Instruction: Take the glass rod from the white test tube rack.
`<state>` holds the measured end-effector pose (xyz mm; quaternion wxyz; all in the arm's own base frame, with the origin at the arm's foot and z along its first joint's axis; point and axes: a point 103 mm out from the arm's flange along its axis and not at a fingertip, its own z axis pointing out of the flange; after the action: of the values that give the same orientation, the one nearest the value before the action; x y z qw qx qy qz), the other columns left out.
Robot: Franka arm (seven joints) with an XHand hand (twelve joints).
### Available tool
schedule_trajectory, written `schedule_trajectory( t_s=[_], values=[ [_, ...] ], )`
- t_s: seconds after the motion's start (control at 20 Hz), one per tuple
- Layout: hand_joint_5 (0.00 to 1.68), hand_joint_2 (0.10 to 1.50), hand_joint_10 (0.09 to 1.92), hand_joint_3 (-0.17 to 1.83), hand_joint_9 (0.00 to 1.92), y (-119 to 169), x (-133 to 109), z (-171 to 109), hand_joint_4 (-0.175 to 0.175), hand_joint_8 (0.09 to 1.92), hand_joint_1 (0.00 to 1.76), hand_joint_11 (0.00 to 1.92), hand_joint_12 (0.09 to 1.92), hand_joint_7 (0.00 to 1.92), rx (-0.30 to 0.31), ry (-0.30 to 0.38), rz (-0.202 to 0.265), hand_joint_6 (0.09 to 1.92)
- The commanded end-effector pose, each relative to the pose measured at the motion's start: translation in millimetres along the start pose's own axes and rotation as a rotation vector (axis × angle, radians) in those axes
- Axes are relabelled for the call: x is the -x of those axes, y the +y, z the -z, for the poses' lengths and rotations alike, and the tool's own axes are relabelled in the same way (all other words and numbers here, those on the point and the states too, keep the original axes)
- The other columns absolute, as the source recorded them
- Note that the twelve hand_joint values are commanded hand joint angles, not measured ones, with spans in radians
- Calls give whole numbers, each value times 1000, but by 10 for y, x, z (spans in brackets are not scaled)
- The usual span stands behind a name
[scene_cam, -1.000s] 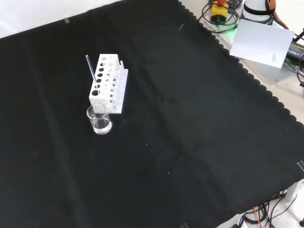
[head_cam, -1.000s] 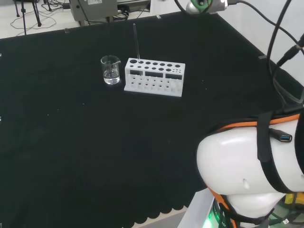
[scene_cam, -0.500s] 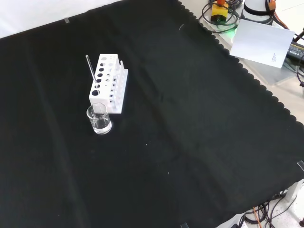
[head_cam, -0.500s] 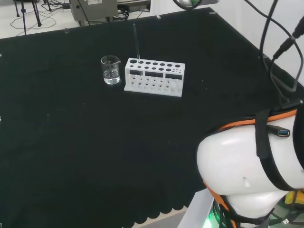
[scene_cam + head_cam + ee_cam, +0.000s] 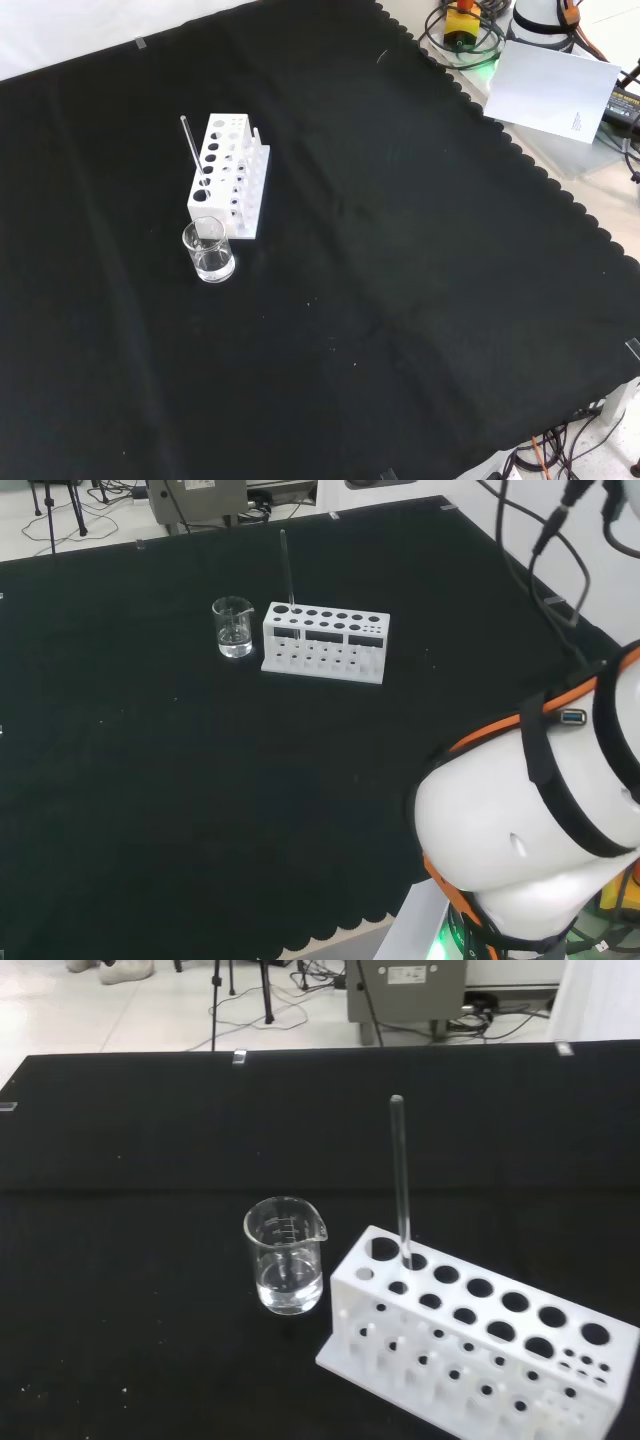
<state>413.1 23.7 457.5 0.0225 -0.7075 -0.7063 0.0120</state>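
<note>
Seen from the head view: glass rod (image 5: 287,568) upright in the second hole of the white test tube rack (image 5: 324,643), counted from the beaker (image 5: 233,627) end, well away from the arm's links (image 5: 530,840) at right. From the front: rod (image 5: 193,150) leaning slightly, near the rack's (image 5: 228,176) beaker (image 5: 208,250) end. Through the wrist camera: rod (image 5: 401,1182) dead ahead, long axis vertical, so a grasp from above or the side; hand's state impossible to tell.

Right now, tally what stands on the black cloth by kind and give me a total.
Glass beaker: 1
White test tube rack: 1
Glass rod, upright in the second hole from the rack's beaker end: 1
Total: 3
</note>
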Motion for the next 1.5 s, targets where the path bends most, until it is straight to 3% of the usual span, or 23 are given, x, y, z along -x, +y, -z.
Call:
schedule_trajectory(
  t_s=[0.05,0.65,1.5],
  values=[
    [333,1206,835,-175,888,519,-107,-96,-175,948,681,670,1334,542,-1,18,60,87],
    [367,1210,870,-175,967,1080,4,-432,-175,965,681,737,1330,596,-68,29,70,87],
    [434,1219,920,-175,1035,1663,310,-844,-175,1001,695,759,1321,717,-104,49,72,95]
  ],
)
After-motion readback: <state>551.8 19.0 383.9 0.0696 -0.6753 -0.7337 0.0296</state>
